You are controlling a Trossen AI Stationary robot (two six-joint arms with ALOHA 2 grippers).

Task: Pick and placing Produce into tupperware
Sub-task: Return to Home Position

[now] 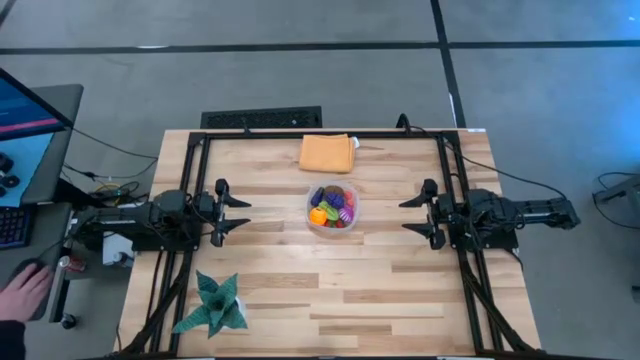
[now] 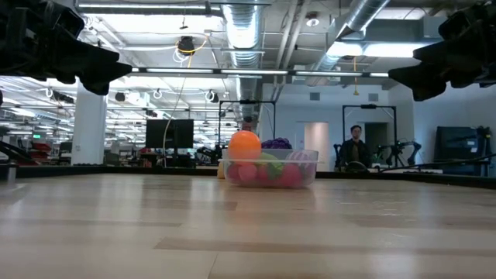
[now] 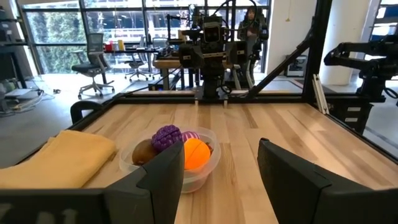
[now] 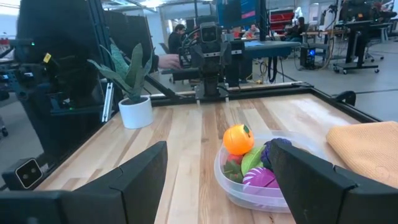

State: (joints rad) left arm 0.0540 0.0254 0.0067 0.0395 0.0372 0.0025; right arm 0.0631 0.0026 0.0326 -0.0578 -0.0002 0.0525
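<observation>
The clear tupperware (image 1: 332, 207) stands on the table's middle, a little toward the far edge. The produce lies heaped inside it: an orange piece (image 3: 196, 154), a dark purple one (image 3: 166, 137), a brown one (image 3: 143, 151), green (image 4: 251, 159) and magenta (image 4: 260, 180) ones. My left gripper (image 1: 238, 215) rests at the table's left edge, level and open, pointing at the tupperware from a distance. My right gripper (image 1: 412, 215) rests at the right edge, level and open, facing it likewise. Neither holds anything.
A folded orange cloth (image 1: 327, 153) lies at the far edge, behind the tupperware. A green spiky plant in a white pot (image 1: 213, 305) stands near the front left corner. A person's hand (image 1: 22, 292) is beside the table at the left, on a desk.
</observation>
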